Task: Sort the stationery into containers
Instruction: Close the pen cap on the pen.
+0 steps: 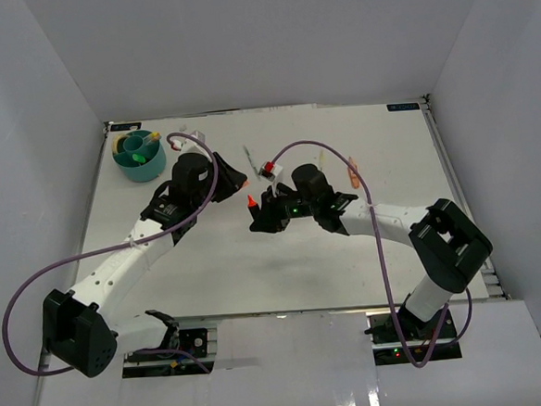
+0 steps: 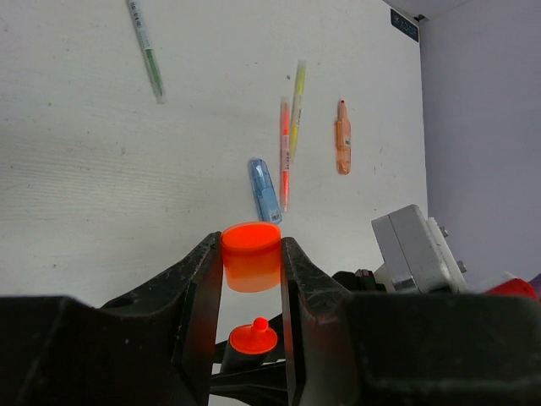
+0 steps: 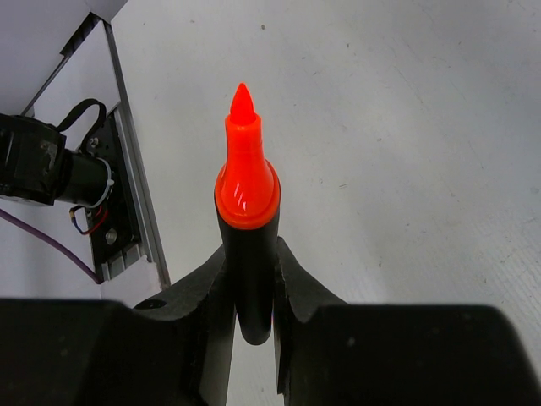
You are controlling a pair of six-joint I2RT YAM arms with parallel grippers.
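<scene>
Three white walls (image 1: pixel 259 36) enclose my white table (image 1: pixel 257 269), where loose pens (image 2: pixel 285 152) lie. My left gripper (image 2: pixel 251 245) clamps an orange cap (image 2: pixel 251 269); my right gripper (image 3: pixel 251 254) clamps an uncapped highlighter (image 3: pixel 245 186).

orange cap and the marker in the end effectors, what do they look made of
Orange cap: likely plastic, smooth, slightly see-through; its wall glows paler lower down. Marker: black barrel and orange collar look like hard plastic, the collar glinting; the pointed tip looks duller, possibly felt.
</scene>
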